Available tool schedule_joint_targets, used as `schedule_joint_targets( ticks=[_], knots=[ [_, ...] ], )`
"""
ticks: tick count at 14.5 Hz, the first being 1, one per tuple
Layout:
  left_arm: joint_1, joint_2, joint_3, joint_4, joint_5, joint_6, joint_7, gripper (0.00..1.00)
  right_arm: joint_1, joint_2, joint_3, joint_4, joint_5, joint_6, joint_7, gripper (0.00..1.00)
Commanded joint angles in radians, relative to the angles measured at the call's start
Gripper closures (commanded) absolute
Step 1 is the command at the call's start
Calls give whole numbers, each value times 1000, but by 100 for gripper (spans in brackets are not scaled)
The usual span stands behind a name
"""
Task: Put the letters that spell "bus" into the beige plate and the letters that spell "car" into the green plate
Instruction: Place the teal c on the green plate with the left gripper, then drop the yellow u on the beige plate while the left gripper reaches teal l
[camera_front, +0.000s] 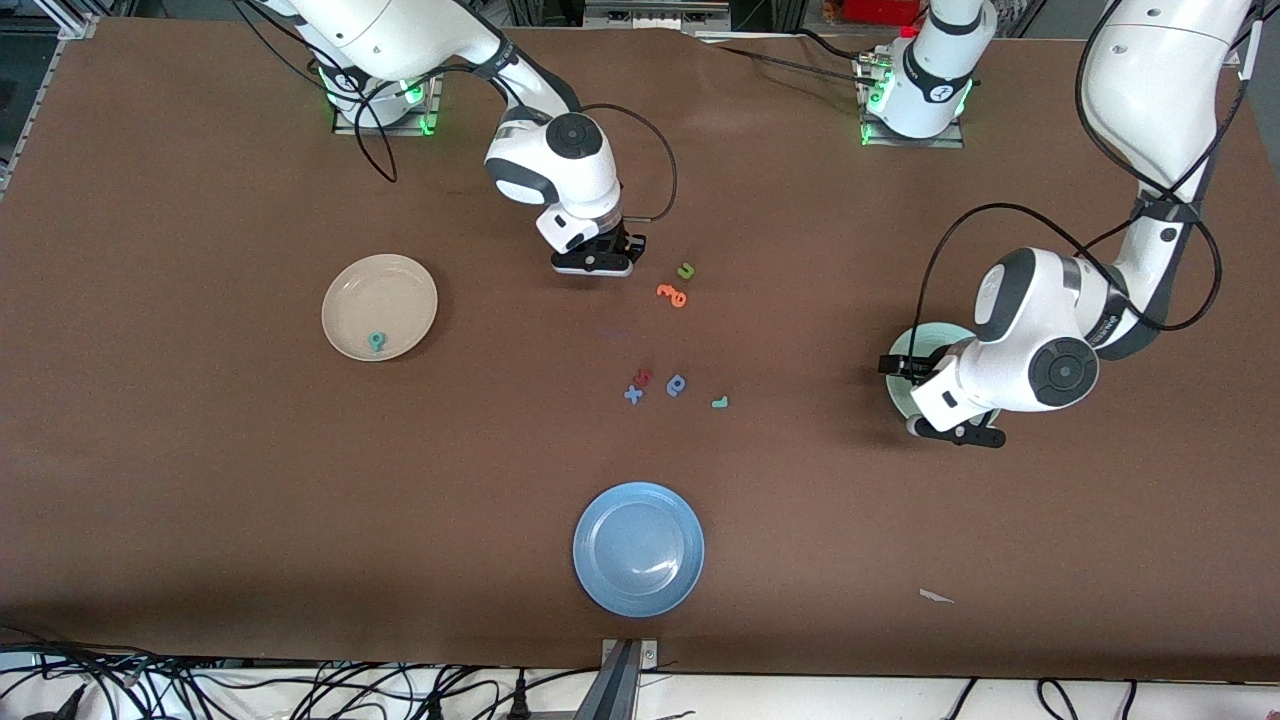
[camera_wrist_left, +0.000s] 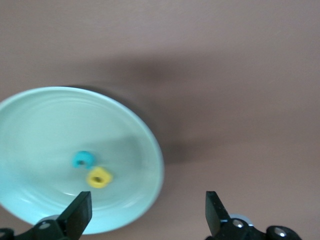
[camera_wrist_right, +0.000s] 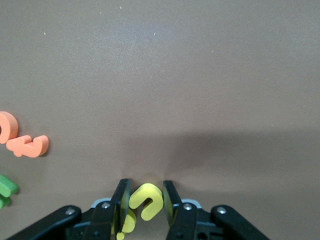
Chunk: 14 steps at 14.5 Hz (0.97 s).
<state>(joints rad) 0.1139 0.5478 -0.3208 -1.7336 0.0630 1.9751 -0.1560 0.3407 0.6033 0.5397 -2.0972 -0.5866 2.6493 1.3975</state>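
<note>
My right gripper (camera_front: 596, 262) (camera_wrist_right: 145, 202) is down at the table, closing on the yellow letter (camera_wrist_right: 148, 199). A second small yellow curl (camera_wrist_right: 127, 222) by one finger is part of the same letter. The beige plate (camera_front: 380, 300) toward the right arm's end holds the teal looped letter (camera_front: 377, 342). My left gripper (camera_front: 928, 400) (camera_wrist_left: 147, 215) hangs open and empty over the green plate's (camera_front: 935, 335) (camera_wrist_left: 45, 125) rim. In that plate lie a teal c-curve (camera_wrist_left: 82, 159) and a yellow blocky letter (camera_wrist_left: 99, 177). The teal hooked bar (camera_front: 720, 402) lies on the table mid-way between the arms.
A green u-shaped letter (camera_front: 685, 270) (camera_wrist_right: 6, 189) and orange letters (camera_front: 672, 294) (camera_wrist_right: 27, 145) lie beside the right gripper. Red (camera_front: 644, 376) and blue letters (camera_front: 677, 385) lie near the hooked bar. A blue plate (camera_front: 638, 548) sits nearest the front camera.
</note>
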Motion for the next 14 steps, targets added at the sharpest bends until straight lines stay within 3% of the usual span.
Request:
schedule_joint_targets(
  ticks=[1, 3, 6, 10, 14],
  knots=[
    [-107, 43, 2, 54, -37, 60, -253, 0, 9, 13, -12, 6, -28, -3, 28, 92],
    [-183, 66, 2, 52, -41, 163, -437, 0, 9, 9, -12, 6, -27, -9, 28, 97],
    [-267, 104, 3, 58, -29, 263, -571, 0, -2, -54, -12, -4, -21, -29, 11, 98],
    [-384, 179, 37, 152, 6, 264, -649, 0, -58, -213, 0, -91, 1, -108, -32, 98],
    [-421, 215, 46, 161, 26, 268, -675, 0, -219, -350, 42, -213, 74, -111, -285, 98]
  ],
)
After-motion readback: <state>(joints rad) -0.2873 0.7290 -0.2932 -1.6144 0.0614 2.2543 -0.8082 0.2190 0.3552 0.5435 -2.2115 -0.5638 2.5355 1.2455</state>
